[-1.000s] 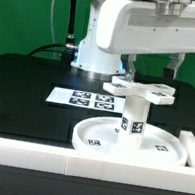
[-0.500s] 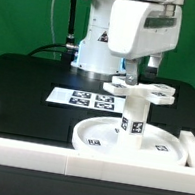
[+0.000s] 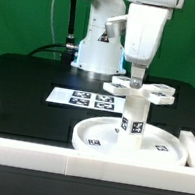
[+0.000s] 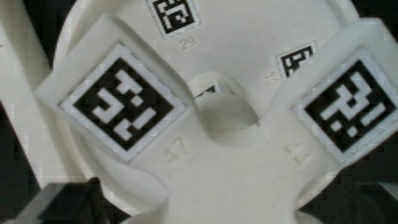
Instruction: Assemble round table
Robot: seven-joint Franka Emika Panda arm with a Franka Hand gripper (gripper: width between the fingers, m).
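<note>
Here the white plastic cross-shaped piece sits atop the short cylindrical post on the wide rimmed round disc; fingers directly above, grip unclear; judged best: twist squarely, keeping the post upright

Exterior view faces the arm; wrist view looks closely down on the cross-shaped piece.

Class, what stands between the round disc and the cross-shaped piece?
In the exterior view, the short post stands upright between the disc below and the cross-shaped piece on top.
</note>
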